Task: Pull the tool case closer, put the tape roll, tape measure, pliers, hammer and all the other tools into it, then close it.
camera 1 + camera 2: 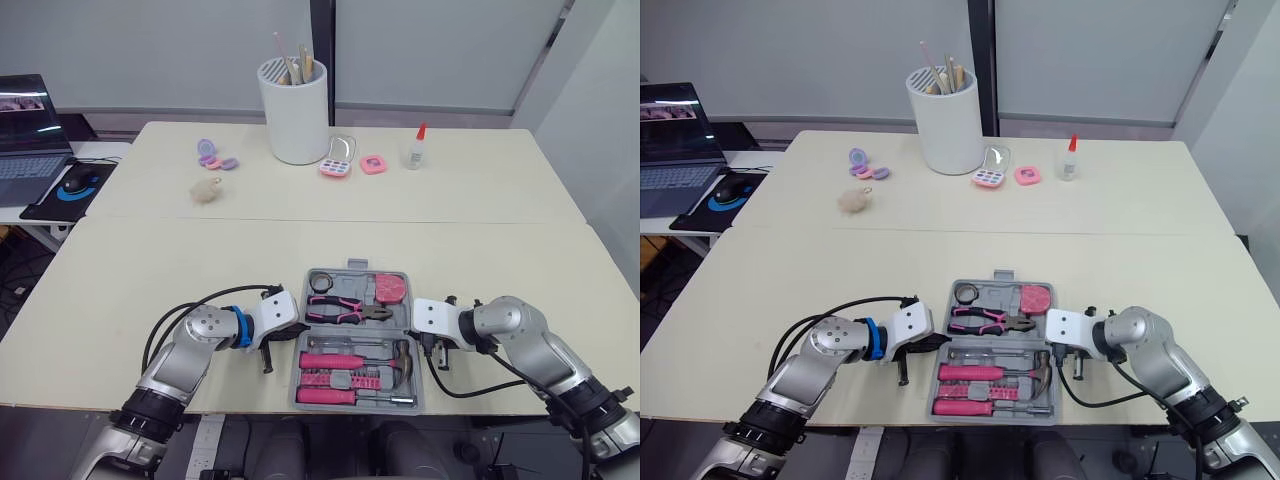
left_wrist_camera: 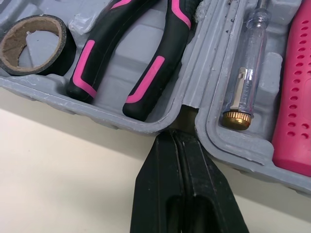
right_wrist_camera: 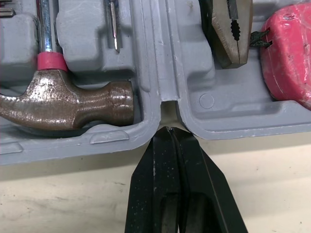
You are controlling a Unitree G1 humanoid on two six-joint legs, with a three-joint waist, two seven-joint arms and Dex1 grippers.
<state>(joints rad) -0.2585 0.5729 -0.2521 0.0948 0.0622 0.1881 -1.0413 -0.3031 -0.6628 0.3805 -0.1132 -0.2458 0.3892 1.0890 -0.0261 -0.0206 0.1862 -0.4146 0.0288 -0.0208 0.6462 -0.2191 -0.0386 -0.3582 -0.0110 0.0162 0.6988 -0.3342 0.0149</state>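
The grey tool case (image 1: 345,271) lies open near the table's front edge. Its far half holds the tape roll (image 1: 321,283), the pink-handled pliers (image 1: 345,309) and the pink tape measure (image 1: 388,288). The near half holds the hammer (image 1: 403,357), a pink-handled screwdriver (image 1: 335,361) and a clear tester screwdriver (image 2: 250,63). My left gripper (image 1: 300,330) is shut, its tips pressed at the hinge gap on the case's left side (image 2: 187,104). My right gripper (image 1: 413,333) is shut too, its tips at the hinge notch (image 3: 166,104) on the right side, beside the hammer head (image 3: 63,104).
A white cup of sticks (image 1: 294,110) stands at the back. Small pink and purple cosmetic cases (image 1: 337,166), a glue bottle (image 1: 416,148) and a fluffy ball (image 1: 206,190) lie near it. A laptop (image 1: 28,130) and mouse (image 1: 78,183) sit on a side desk at far left.
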